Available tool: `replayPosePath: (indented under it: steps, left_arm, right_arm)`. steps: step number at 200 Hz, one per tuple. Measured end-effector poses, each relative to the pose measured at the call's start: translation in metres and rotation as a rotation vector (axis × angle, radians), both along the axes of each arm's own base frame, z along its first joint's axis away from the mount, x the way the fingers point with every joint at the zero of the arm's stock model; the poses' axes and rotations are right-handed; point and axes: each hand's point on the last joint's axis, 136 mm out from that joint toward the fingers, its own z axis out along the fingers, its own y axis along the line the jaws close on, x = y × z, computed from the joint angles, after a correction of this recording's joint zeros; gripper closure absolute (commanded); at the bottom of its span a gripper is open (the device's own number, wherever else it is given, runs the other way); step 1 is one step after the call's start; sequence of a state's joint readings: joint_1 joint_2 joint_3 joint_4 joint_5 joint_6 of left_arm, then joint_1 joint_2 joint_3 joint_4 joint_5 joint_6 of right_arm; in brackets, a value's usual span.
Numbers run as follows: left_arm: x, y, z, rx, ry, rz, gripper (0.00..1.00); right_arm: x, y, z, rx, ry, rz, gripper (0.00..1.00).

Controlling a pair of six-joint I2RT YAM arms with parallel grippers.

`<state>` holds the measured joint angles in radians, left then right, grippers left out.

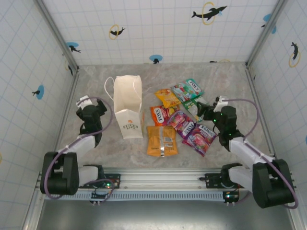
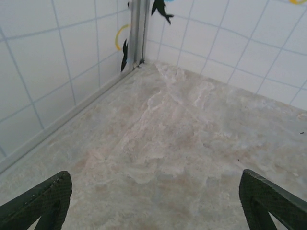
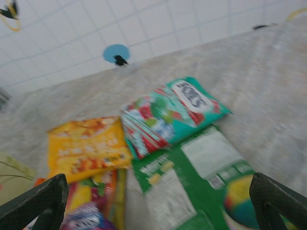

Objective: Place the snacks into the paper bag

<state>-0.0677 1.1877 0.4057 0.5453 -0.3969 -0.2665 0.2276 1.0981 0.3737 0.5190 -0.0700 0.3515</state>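
While the white paper bag (image 1: 128, 108) stands upright on the marbled table (image 1: 230, 81), its inside hidden, seven snacks (image 1: 178, 122) lie outside it just to its right: flat glossy packets, overlapping in a loose cluster. Left gripper (image 2: 154, 177) spread wide over bare tabletop left of the bag. Right gripper (image 3: 157, 184) equally wide, holding nothing, above the green-white packet (image 3: 192, 182).

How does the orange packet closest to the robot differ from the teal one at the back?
The orange packet is plain with a pale label patch; the teal packet carries dark lettering on a white patch. The orange packet lies nearest the front edge of the table, square to it; the teal packet lies farthest back, turned at an angle. Both are flat and glossy, lying on the table outside the paper bag.
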Motion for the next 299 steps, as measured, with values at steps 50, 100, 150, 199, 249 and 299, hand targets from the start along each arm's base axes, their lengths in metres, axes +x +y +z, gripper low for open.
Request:
replayPosePath:
  steps: [50, 100, 150, 199, 249, 299]
  left_arm:
    - [-0.009, -0.016, 0.078, -0.131, 0.001, -0.065, 0.2]
    - [-0.032, -0.056, 0.124, -0.241, 0.044, -0.279, 0.24]
    - [-0.056, -0.09, 0.133, -0.344, 0.161, -0.449, 0.32]
    - [-0.081, -0.097, 0.131, -0.402, 0.257, -0.471, 0.35]
    - [-0.102, -0.127, 0.128, -0.503, 0.318, -0.626, 0.39]
    - [-0.109, -0.142, 0.145, -0.542, 0.305, -0.72, 0.42]
  right_arm:
    - [0.017, 0.041, 0.011, 0.051, 0.052, 0.115, 0.0]
    - [0.016, 0.07, 0.014, 0.07, 0.069, 0.23, 0.01]
    - [0.022, 0.086, 0.019, 0.096, 0.081, 0.298, 0.03]
    - [0.023, 0.098, 0.015, 0.17, 0.118, 0.354, 0.05]
    - [0.025, 0.108, 0.019, 0.212, 0.132, 0.4, 0.05]
    - [0.023, 0.11, 0.02, 0.219, 0.134, 0.415, 0.06]
